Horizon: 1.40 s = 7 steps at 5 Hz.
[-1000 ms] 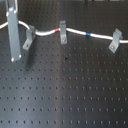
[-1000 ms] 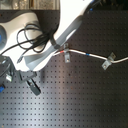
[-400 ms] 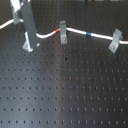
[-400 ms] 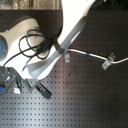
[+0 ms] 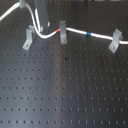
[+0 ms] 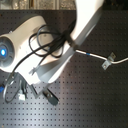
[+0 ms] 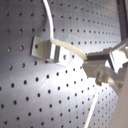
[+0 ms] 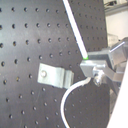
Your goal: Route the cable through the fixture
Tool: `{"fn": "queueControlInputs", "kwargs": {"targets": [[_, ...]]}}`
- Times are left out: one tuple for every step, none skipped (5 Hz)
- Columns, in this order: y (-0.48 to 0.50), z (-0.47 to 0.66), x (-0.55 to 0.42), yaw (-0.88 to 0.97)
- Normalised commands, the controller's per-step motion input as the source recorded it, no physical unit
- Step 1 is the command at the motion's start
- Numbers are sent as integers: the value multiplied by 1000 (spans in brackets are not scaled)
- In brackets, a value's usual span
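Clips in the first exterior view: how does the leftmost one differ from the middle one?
The leftmost clip leans, with the cable looping down beside it; whether it sits in the notch, I cannot tell. The middle clip stands more upright, and the cable's red band lies right at it. The gripper hangs nearer the leftmost clip. Both are light-grey metal on the black perforated board.

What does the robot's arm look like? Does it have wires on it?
The arm is smooth, rounded and white, with a glowing blue ring light on one joint. Black cables loop loosely around it. The tool at its end is made of blocky grey metal pieces.
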Motion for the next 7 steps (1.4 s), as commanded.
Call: {"fn": "queueControlInputs", "kwargs": {"targets": [[307, 396, -88, 637], [71, 494, -45, 966], [2, 463, 3, 998], [-7, 221, -20, 1000], [-6, 208, -22, 1000], [254, -181, -97, 666], [177, 19, -151, 763]]}}
